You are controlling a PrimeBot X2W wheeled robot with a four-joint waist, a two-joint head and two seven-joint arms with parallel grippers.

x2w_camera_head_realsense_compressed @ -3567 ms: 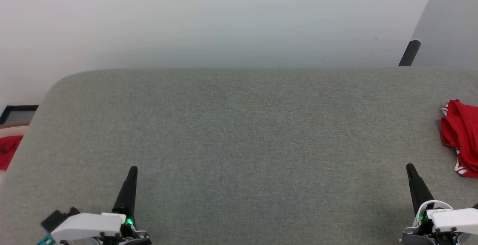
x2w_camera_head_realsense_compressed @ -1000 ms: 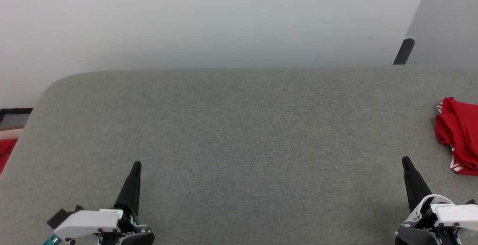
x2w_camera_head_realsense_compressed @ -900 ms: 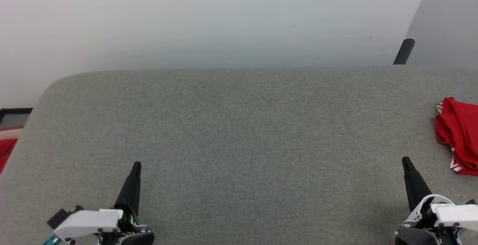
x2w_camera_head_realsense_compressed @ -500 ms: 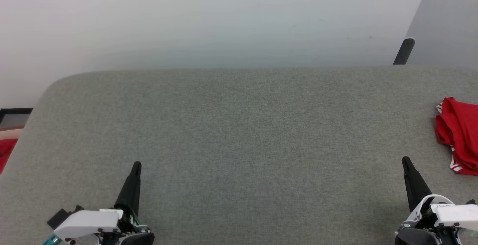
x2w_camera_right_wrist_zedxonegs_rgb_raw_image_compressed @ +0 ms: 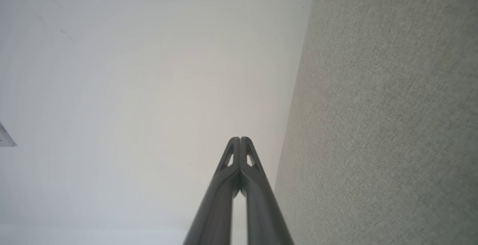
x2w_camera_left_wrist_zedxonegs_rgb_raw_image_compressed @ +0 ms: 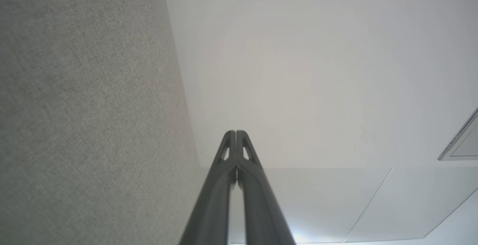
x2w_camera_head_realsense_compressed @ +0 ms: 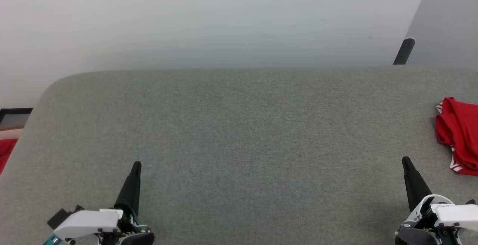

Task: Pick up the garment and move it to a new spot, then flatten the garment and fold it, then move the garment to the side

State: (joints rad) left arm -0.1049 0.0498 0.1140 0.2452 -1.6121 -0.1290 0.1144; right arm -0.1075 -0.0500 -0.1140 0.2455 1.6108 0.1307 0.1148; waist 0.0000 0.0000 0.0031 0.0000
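The garment [x2w_camera_head_realsense_compressed: 458, 135] is red, with white-and-red stripe trim at its near edge. It lies bunched in soft rolls at the far right of the grey bench [x2w_camera_head_realsense_compressed: 239, 125], partly cut off by the frame. It is not spread flat; whether it is folded I cannot tell.

The left hand [x2w_camera_head_realsense_compressed: 135, 168] sits low at the near-left corner. The right hand [x2w_camera_head_realsense_compressed: 406, 163] sits at the near-right, near the garment but apart from it. In both wrist views the 2 fingers meet tip to tip, clenched on nothing. This reads as a parked pose that keeps the arms off the working area.

Judgement: a heap at the side fits a garment waiting to be fetched, or 1 already set aside. Either way the centre is left open for spreading.

A separate red cloth [x2w_camera_head_realsense_compressed: 5, 151] shows beyond the bench's left edge.
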